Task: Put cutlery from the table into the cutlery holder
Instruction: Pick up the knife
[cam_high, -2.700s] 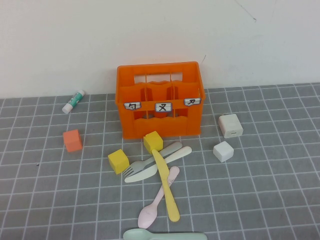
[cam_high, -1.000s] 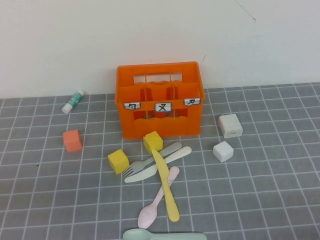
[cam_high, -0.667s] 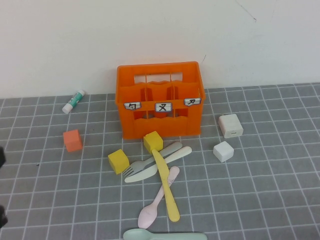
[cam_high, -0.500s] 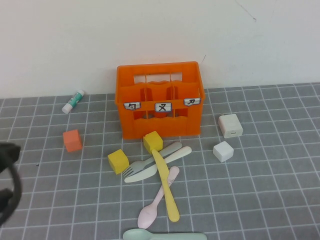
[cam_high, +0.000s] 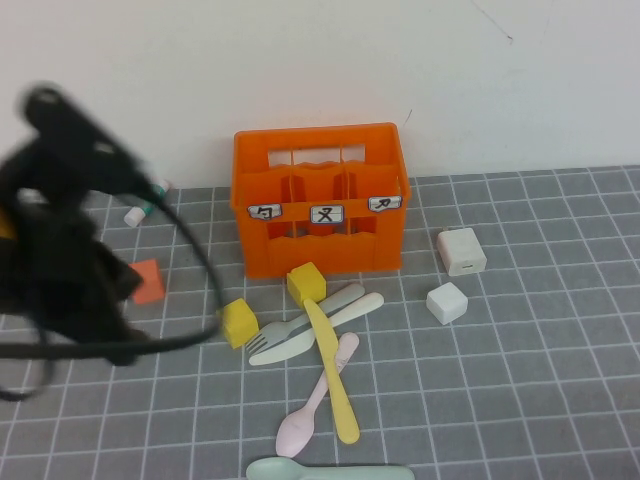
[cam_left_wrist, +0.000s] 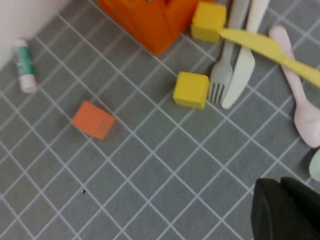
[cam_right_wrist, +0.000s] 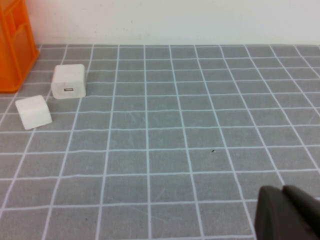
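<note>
The black left gripper, jaws shut and empty, has swung in over the grey gridded desk's left side; right gripper shut, empty, cutlery unmoved.

Five cutlery pieces, five cubes.

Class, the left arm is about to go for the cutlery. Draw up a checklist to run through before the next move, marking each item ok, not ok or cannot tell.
1. Cutlery holder upright on the table: ok.
2. Yellow knife on top of the pile, reachable: ok.
3. Left gripper opened for a grasp: not ok, shut.
4. Left gripper over the pile: not ok, off to its side.
5. Right gripper parked clear, shut: ok.
6. Yellow cube clear of the cutlery: not ok, touching.
</note>
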